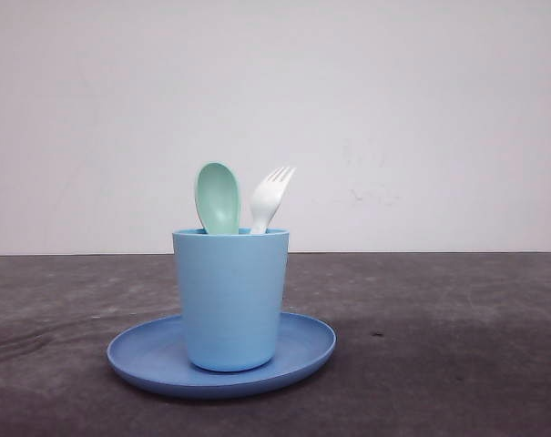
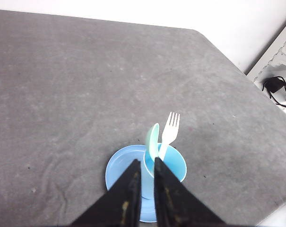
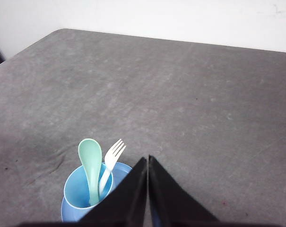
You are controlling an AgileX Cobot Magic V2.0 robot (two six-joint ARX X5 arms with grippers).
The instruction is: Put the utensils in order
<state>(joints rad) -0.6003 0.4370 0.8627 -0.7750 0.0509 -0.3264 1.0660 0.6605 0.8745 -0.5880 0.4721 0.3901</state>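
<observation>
A mint-green spoon (image 1: 218,198) and a white fork (image 1: 270,196) stand upright, heads up, side by side in a light blue cup (image 1: 231,300). The cup stands on a round blue plate (image 1: 302,350). In the left wrist view my left gripper (image 2: 146,161) hovers above the cup (image 2: 176,165), its jaws a narrow gap apart with nothing held; the spoon (image 2: 153,141) and fork (image 2: 170,130) rise just beyond its tips. In the right wrist view my right gripper (image 3: 148,159) is shut and empty, apart from the cup (image 3: 75,191), spoon (image 3: 90,158) and fork (image 3: 113,156).
The dark grey table (image 1: 439,346) spreads wide around the plate (image 2: 118,168). A white wall (image 1: 421,118) stands behind it. In the left wrist view a white frame with a black cable (image 2: 275,85) sits past the table's rounded corner.
</observation>
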